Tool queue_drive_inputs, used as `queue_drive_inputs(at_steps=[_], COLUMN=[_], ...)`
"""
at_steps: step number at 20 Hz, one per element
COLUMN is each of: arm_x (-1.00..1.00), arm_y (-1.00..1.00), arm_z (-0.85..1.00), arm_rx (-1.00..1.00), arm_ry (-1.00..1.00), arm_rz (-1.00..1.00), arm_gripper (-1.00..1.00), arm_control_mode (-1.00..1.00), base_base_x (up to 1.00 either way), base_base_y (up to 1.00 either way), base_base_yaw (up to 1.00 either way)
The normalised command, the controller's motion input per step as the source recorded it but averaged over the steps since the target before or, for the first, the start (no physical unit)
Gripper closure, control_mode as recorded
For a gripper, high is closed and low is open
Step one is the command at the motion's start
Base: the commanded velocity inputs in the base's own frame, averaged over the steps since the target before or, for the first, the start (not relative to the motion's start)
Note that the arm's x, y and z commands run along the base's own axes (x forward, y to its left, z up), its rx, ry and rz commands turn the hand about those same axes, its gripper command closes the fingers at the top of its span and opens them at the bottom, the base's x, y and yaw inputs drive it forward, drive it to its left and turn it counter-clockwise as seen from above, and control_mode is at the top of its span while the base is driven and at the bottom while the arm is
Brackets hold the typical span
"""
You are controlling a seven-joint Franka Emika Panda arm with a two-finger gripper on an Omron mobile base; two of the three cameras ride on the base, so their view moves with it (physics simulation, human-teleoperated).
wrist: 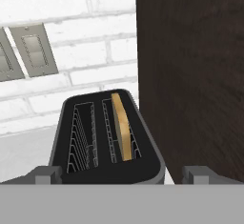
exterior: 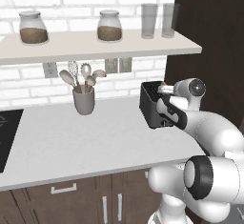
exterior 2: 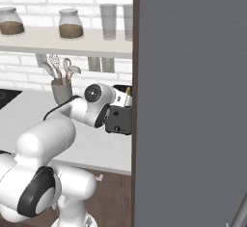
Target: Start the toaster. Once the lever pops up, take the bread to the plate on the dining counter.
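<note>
The black toaster (wrist: 109,142) stands at the right end of the pale worktop (exterior: 86,137), tight against a dark cabinet side. The bread (wrist: 123,127) sits upright in its right-hand slot, and the left slot is empty. In the left base view the toaster (exterior: 151,105) shows the bread's tip (exterior: 163,82) poking out. My gripper (wrist: 121,175) is open, its fingertips (wrist: 45,174) spread wide at the toaster's near end, just above its rim. My hand hides the lever. The plate and the dining counter are out of view.
A tall dark cabinet wall (wrist: 190,75) rises right beside the toaster. A grey utensil cup (exterior: 84,99) stands to the left, under a shelf (exterior: 95,46) with jars and glasses. A black cooktop (exterior: 7,137) lies at the far left.
</note>
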Motion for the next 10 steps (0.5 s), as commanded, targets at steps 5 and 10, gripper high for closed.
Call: queue_drive_inputs(at_steps=[5, 10], arm_x=[0.04, 0.03], arm_y=[-0.04, 0.0], arm_z=[0.0, 0.0], arm_rx=[0.0, 0.0], arm_ry=[0.02, 0.05], arm_rz=[0.02, 0.03], arm_gripper=[-1.0, -1.0], arm_control_mode=[-1.0, -1.0], base_base_x=[0.0, 0.0], base_base_y=[0.0, 0.0], base_base_yaw=[0.0, 0.0])
